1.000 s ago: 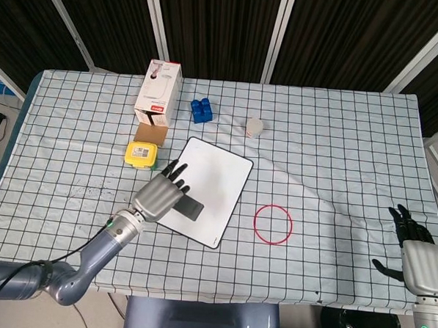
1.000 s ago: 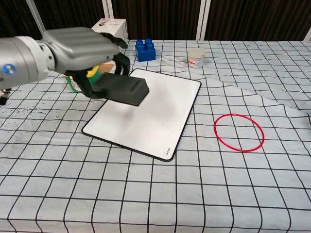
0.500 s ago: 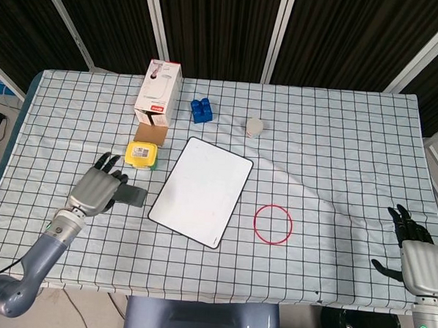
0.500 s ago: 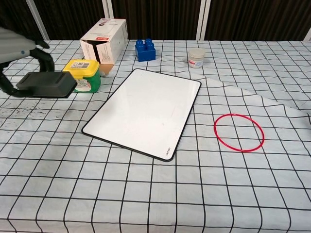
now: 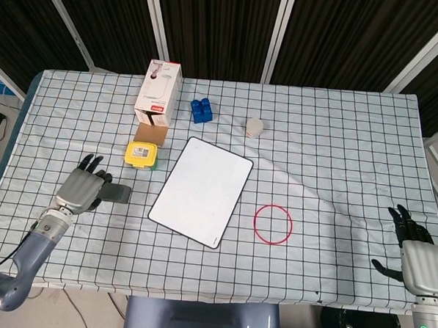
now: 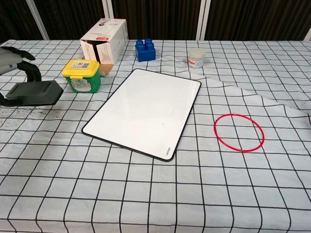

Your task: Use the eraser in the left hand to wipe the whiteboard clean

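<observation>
Since a second ago you have carried the eraser (image 5: 116, 194) off the whiteboard (image 5: 201, 192) toward the surface's left edge, and your left hand (image 5: 79, 191) now holds it there, level and well apart from the board, which looks wiped clean. If you sweep back, the yellow-lidded tub (image 5: 141, 155) just beside your path could get knocked over. Your right hand (image 5: 414, 251) sits idle at the right edge, fingers spread and holding nothing.
</observation>
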Tool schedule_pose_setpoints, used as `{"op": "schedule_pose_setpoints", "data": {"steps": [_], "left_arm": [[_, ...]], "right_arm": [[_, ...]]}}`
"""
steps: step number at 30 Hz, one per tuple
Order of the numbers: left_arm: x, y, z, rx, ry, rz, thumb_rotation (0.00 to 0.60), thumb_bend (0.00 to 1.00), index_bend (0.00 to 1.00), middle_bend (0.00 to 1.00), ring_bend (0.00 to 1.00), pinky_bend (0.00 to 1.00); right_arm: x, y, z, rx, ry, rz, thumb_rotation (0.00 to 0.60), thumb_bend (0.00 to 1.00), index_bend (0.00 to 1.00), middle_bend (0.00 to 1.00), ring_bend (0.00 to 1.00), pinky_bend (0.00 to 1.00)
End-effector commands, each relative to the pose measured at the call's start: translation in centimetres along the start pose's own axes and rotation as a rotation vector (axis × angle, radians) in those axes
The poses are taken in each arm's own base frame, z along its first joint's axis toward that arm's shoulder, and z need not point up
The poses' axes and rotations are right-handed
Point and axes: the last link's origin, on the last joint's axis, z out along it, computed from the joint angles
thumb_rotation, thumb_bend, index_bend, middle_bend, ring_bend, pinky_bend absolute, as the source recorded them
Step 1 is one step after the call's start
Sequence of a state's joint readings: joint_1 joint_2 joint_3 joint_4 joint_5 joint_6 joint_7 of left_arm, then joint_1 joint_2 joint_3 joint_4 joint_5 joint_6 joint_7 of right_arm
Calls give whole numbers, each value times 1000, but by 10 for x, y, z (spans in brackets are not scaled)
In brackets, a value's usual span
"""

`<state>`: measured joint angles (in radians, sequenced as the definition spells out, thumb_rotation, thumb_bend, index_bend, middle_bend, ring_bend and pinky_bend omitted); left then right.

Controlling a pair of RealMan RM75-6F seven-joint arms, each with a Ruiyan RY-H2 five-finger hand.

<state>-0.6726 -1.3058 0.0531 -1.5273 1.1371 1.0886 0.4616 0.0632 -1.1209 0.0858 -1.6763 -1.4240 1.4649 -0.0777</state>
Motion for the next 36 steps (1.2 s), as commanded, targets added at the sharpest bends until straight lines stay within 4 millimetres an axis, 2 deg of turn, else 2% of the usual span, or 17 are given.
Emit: {"op": "schedule_pose_setpoints", "data": {"steps": [1,7,21,23,29,32,36], "left_arm": [[-4,7,10,0,-4,22,600,333,422,460,49,61],[-8,17,19,5,-20,44,600,333,422,458,49,57],[-21,21,33,43,-72,74,600,328,410,450,49,50],[-24,22,34,45,-78,75,600,303,402,443,49,50],[-25,23,34,42,-80,63,600,137,286,338,40,50],[-22,24,31,37,-76,59,600,90,205,285,29,49],[-18,20,22,51,-102,72,600,72,157,239,8,42]], "right_arm": [[0,0,0,0,0,0,600,41,0,34,175,204],[0,1,1,-3,-3,4,600,42,0,34,176,205],[0,1,0,-5,-8,9,600,42,0,34,175,204],[1,1,1,-5,-7,8,600,42,0,34,176,204],[1,1,1,-4,-3,6,600,42,0,34,175,204],[1,1,0,-4,-3,5,600,41,0,34,175,204],[1,1,1,-3,-2,4,600,41,0,34,175,204]]}}
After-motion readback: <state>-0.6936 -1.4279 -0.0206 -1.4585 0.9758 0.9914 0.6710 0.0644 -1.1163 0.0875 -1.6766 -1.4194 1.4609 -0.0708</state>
